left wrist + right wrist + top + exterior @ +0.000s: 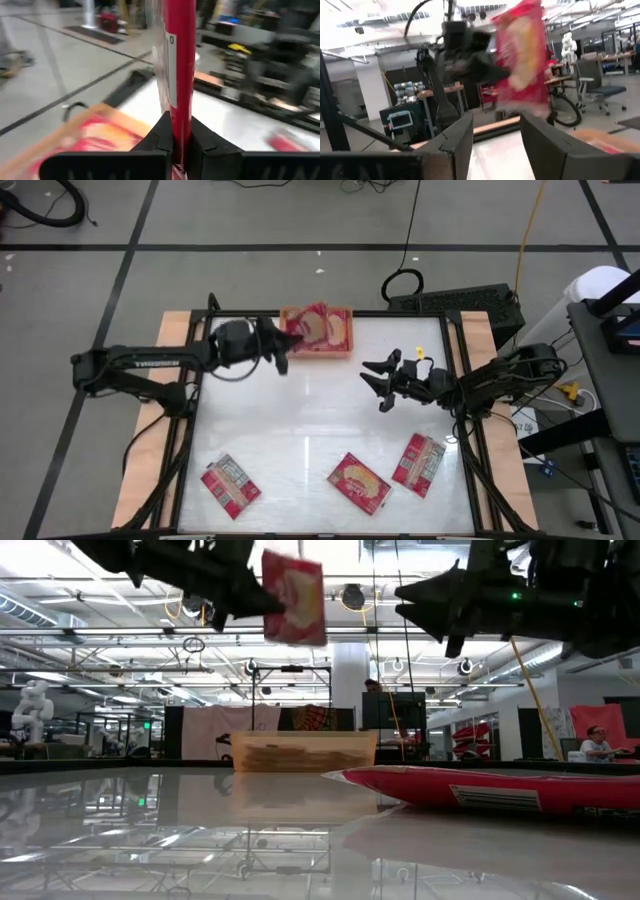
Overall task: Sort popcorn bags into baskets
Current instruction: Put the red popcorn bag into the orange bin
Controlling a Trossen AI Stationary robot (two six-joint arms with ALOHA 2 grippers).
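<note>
My left gripper [283,348] is shut on a red popcorn bag [295,596] and holds it in the air above the left part of the orange basket [340,350]. The basket sits at the table's far edge and holds several bags [318,327]. My right gripper [380,385] hangs open above the table's right middle, with nothing between its fingers [455,142]. Three more bags lie flat near the near edge: one at the left [230,485], one in the middle [359,482] and one at the right [420,463]. My left gripper pinches one long side of the bag [178,127] between its two fingers [160,135]. The fingers come nearly level from the table's left. The bag stands on edge beyond the fingertips, its faces upright, lifted clear of the table and the basket.
The table top is white and glossy with a dark frame [465,440] around it. The middle of the table between the basket and the three lying bags is bare. The low view shows a room with benches and a seated person [598,745] far behind.
</note>
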